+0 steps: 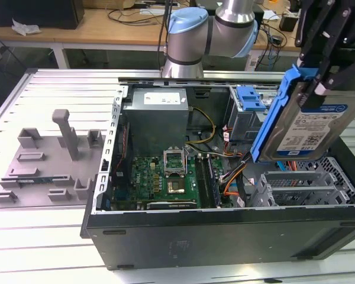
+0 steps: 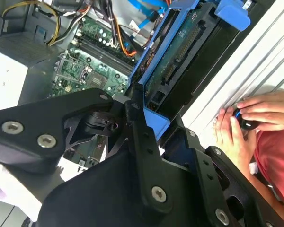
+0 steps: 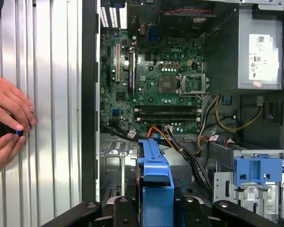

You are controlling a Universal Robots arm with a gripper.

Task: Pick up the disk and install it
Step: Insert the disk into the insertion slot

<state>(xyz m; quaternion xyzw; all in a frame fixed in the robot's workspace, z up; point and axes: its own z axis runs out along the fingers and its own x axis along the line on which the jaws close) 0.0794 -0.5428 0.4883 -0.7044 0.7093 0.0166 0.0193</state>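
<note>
So we see the gripper [image 1: 315, 83] clamped on the disk [image 1: 310, 130], held tilted above the open computer case [image 1: 225, 239] at the exterior view's right. The arm [image 1: 192, 41] stands at its far side.

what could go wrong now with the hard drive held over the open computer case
1. The gripper pinches the hard drive by its blue carrier, tilted above the case; a slip could drop it onto the motherboard.
2. Loose cables lie beside the drive cage and might snag or get pinched.
3. A person's hands hold something small beside the case, possibly within the arm's sweep.
</note>
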